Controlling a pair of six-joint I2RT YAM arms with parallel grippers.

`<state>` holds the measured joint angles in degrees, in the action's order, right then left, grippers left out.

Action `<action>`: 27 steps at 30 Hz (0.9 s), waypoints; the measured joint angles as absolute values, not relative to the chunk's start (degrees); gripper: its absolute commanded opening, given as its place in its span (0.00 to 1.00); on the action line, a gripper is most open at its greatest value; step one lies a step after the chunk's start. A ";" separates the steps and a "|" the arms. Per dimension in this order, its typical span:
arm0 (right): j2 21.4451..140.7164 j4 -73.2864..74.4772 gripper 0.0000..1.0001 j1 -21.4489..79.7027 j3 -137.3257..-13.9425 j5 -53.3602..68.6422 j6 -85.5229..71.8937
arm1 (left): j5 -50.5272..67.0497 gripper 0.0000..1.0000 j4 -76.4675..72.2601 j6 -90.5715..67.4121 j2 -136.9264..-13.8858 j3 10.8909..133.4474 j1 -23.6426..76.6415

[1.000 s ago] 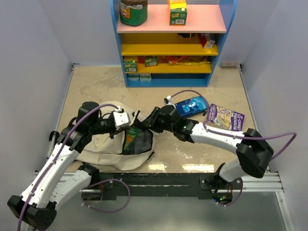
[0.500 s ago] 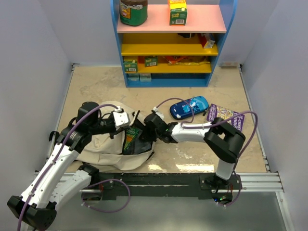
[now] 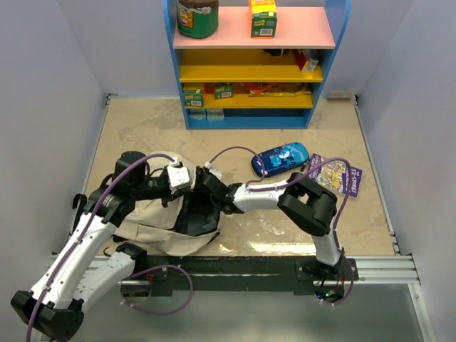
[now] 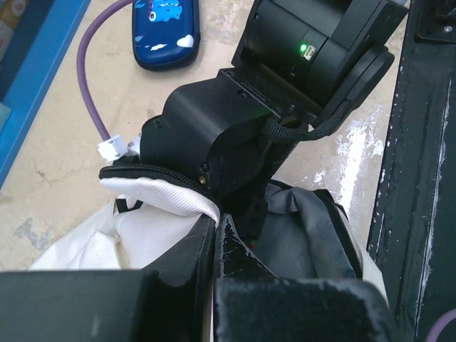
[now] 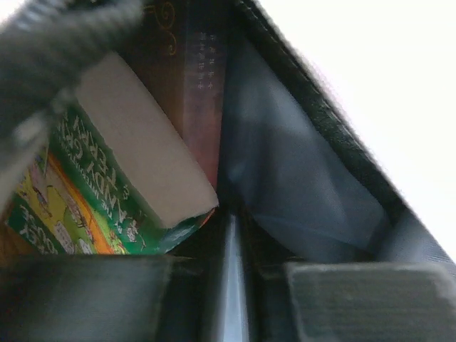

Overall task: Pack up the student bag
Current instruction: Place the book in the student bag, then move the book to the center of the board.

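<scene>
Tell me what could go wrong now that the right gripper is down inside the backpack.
1. The right gripper sits deep in the student bag, right beside the green book. On the way out it might snag the grey lining or drag the book along.
2. The left gripper pinches the bag's rim. If that pinch slips, the opening could fall shut around the right gripper.

White links, black joints on left arm [image 3: 84,242] and right arm [image 3: 265,195] — looping purple cables [image 4: 85,78]; green light [image 4: 304,49] glowing.

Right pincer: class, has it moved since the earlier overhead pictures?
Yes. The right pincer has moved left, away from the blue pencil case, and reached into the open student bag.
</scene>
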<state>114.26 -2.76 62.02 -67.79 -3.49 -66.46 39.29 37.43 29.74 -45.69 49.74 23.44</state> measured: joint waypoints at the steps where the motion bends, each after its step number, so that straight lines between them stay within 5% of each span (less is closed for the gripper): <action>1: 113.91 -2.31 0.58 61.95 -67.66 -3.92 -66.00 | 39.31 0.00 37.43 29.78 -45.63 49.74 23.40; 4: 108.16 -2.22 0.75 60.27 -63.22 -5.04 -65.23 | 39.33 0.00 37.39 29.82 -45.58 49.74 23.38; 10: 87.07 2.50 0.89 50.68 -54.72 -8.49 -62.50 | 39.75 0.00 36.99 29.80 -45.41 49.71 23.40; 17: 78.08 16.25 0.91 31.66 -57.36 -13.76 -57.95 | 39.90 0.00 36.97 29.82 -45.17 49.71 23.40; 22: 80.90 21.28 0.91 9.15 -57.25 -14.70 -54.94 | 39.90 0.00 36.99 29.80 -44.69 49.71 23.40; 27: 87.85 25.65 0.89 -0.67 -59.77 -17.43 -53.30 | 39.88 0.00 37.10 29.91 -44.23 49.60 23.40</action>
<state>87.85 25.65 -0.67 -59.77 -17.43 -53.30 39.88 37.10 29.91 -44.23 49.60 23.40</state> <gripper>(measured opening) 0.905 0.023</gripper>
